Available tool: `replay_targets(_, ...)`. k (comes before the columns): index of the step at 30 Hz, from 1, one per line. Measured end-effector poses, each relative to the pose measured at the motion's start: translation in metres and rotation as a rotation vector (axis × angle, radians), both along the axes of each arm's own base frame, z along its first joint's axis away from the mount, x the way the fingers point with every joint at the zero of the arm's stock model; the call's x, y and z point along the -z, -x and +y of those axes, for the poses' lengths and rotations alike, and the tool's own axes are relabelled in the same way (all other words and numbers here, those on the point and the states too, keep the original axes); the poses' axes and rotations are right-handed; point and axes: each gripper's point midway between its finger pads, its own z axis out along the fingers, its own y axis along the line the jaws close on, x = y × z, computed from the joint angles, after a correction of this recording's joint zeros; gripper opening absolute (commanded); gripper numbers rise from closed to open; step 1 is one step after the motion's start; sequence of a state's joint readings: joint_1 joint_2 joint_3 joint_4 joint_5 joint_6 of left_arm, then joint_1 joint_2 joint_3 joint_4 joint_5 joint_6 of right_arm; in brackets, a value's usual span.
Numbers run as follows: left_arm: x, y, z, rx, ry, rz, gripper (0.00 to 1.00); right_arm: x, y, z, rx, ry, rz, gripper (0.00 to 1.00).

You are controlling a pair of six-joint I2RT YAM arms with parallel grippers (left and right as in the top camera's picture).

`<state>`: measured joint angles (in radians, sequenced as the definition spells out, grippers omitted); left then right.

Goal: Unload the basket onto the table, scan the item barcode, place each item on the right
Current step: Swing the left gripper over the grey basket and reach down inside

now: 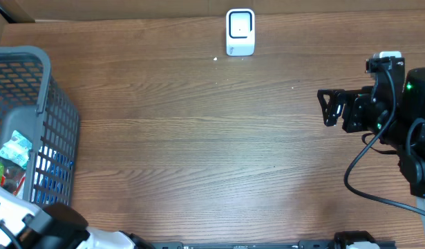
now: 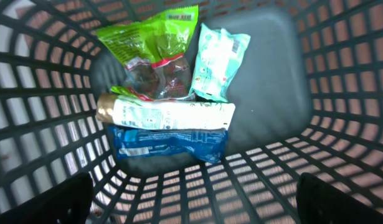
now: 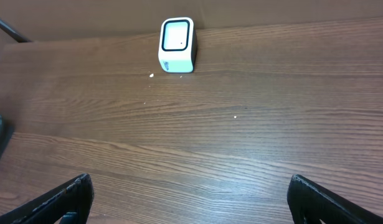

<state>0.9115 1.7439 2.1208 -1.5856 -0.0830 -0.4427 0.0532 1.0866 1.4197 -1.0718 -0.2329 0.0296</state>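
My left gripper hangs over the grey basket, looking straight down into it. Its two dark fingers show only at the lower corners of the wrist view, spread wide, with the basket's lattice wall showing between them. They touch none of the packets.

The items to scan lie in a pile on the basket floor, toward 11 o'clock in the left wrist view. A green packet is at the 12 o'clock end of the pile, partly over a clear, dark-filled wrapper that I cannot read. A pale mint packet lies just beside it at 2 o'clock, tilted. A long white packet lies crosswise below both and touches them. A blue packet is under its 6 o'clock edge.

From overhead, the basket stands at 9 o'clock on the wooden table, and my left arm reaches toward it from 7 o'clock.

The white scanner stands upright at 12 o'clock, against the far edge and well apart from the basket.

My right gripper hovers at 3 o'clock, pointing toward the table's middle. Its fingers are spread wide over bare wood. In the right wrist view the scanner sits near 12 o'clock.
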Motion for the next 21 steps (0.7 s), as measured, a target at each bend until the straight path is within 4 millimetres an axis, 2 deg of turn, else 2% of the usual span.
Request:
replay_targets(4, 0.032, -0.012, 0.015, 0.002, 0.061, 0.047, 0.87, 0.0, 0.0, 0.0, 0.001, 0.0, 0.0, 1.0)
replay_targets(6, 0.039, -0.019, 0.022, 0.004, 0.059, 0.046, 0.85, 0.0, 0.0, 0.0, 0.0, 0.0, 0.0, 1.0)
replay_targets(10, 0.04, -0.042, 0.036, 0.017, -0.011, 0.017, 0.84, 0.004, -0.002, 0.0, 0.001, 0.001, 0.014, 1.0)
replay_targets(15, 0.034, -0.074, 0.043, 0.042, -0.141, 0.007, 0.82, 0.018, -0.011, 0.0, 0.001, 0.004, 0.066, 1.0)
replay_targets(17, 0.044, -0.085, 0.043, 0.059, -0.159, 0.015, 0.77, 0.025, -0.015, 0.001, 0.001, 0.005, 0.091, 1.0)
replay_targets(21, 0.081, -0.097, 0.048, 0.082, -0.169, 0.038, 0.77, 0.035, -0.018, 0.001, 0.001, 0.007, 0.129, 1.0)
